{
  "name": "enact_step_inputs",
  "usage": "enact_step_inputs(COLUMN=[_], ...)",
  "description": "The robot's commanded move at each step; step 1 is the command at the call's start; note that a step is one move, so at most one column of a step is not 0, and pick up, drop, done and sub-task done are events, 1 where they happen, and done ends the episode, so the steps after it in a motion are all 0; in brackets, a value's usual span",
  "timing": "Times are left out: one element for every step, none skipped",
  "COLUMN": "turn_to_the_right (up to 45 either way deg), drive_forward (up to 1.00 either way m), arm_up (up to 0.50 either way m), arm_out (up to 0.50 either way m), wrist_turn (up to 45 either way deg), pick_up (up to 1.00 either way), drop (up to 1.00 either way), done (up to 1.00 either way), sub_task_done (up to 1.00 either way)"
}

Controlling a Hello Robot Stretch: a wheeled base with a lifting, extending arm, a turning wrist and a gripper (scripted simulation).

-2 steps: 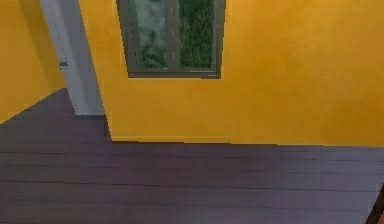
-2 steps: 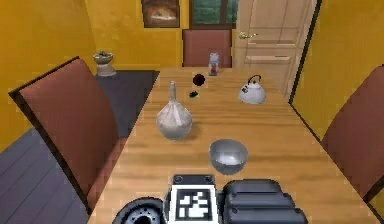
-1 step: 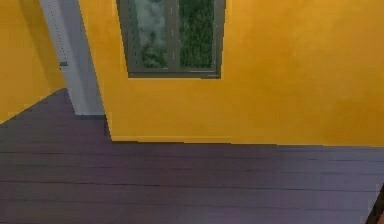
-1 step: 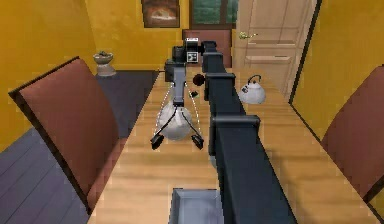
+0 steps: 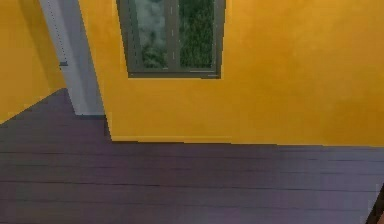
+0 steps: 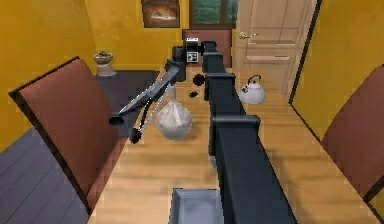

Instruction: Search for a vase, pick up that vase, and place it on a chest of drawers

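- A pale round vessel (image 6: 173,120), probably the vase, stands on the worktop (image 6: 150,180). In the arm side view it lies at about 3 o'clock from the tool (image 6: 127,128), just beside its fingers.
- I cannot tell whether the tool touches it or holds anything.
- The vessel looks squat, bulbous and whitish-grey, narrowing at the top, with its long axis upright.
- A kettle (image 6: 252,90) sits across the arm (image 6: 240,150), at 2 o'clock from the vessel.

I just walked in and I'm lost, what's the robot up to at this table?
The robot's arm reaches out over a wooden table, with its hand near a pale rounded thing, maybe the vase, on the tabletop. Whether the hand holds anything can't be told. A white kettle also stands on the table. Ahead of the robot is a yellow wall with a window.
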Motion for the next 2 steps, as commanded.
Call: enact_step_inputs(turn_to_the_right=[0.0, 0.0], drive_forward=[0.00, 0.00], arm_up=[0.00, 0.00], arm_out=[0.00, 0.00], wrist_turn=[45.0, 45.0], pick_up=[0.00, 0.00], drop=[0.00, 0.00], done=[0.00, 0.00], sub_task_done=[0.00, 0.00])
